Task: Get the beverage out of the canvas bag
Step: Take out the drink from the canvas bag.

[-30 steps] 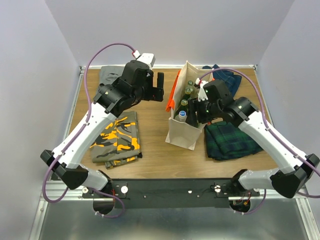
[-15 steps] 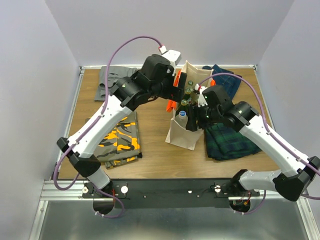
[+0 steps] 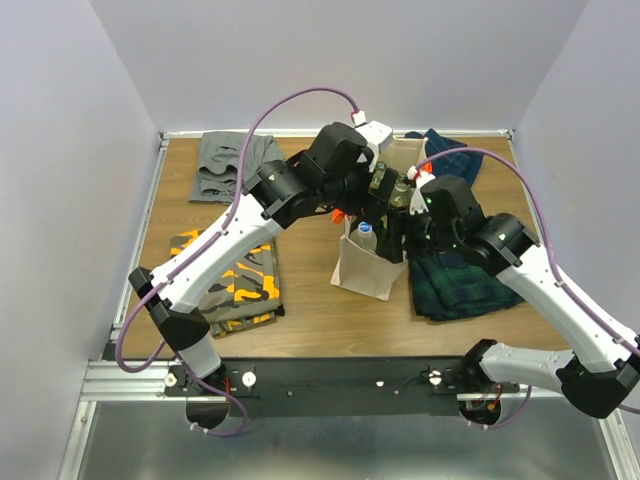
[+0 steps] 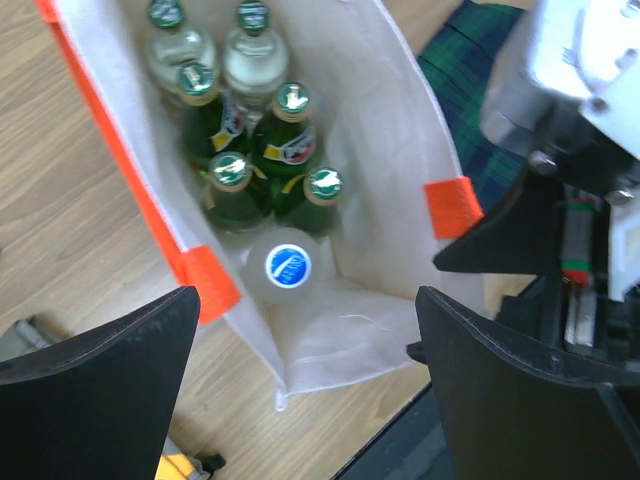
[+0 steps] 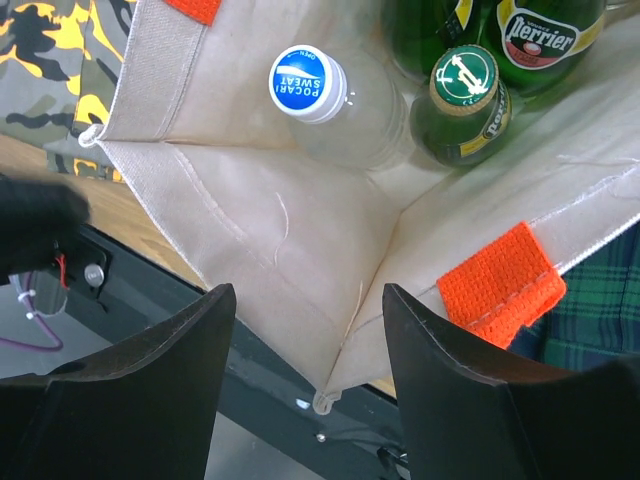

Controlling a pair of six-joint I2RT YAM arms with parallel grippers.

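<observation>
**Hidden or unclear.** In the overhead view both wrists crowd over the canvas bag (image 3: 362, 275) and cover most of its mouth. Only one blue-capped bottle (image 3: 365, 231) shows there, but both pincers' fingers can be made out. In the left wrist view the two clear bottles (image 4: 250, 45) farthest from the pincer are cut by the top edge. In the right wrist view the green bottles are cropped the same way.

**Left pincer** (image 4: 305, 300): fingers spread wide with nothing between them, hanging over the open bag. The blue-capped bottle stands upright inside, just ahead of the gap. Four green bottles (image 4: 293, 130) stand beyond it.

**Right pincer** (image 5: 308, 300): fingers apart, astride the near corner of the bag's rim. The rim runs under both fingers in the picture, but I cannot tell whether the pads touch the cloth. An orange handle patch (image 5: 500, 280) lies just beside one finger. The blue cap is ahead of the gap.

**View differences.**
- Only the right wrist view resolves print: "POCARI SWEAT" on the blue cap and "Perrier" on a green bottle.
- Only the left wrist view shows all seven caps.
- Only the overhead view shows the wider table (image 3: 310, 310):
  - camouflage clothes (image 3: 235, 280), well apart from the left pincer
  - tartan cloth (image 3: 455, 280), beside the right pincer
  - a grey garment (image 3: 225, 165)
</observation>
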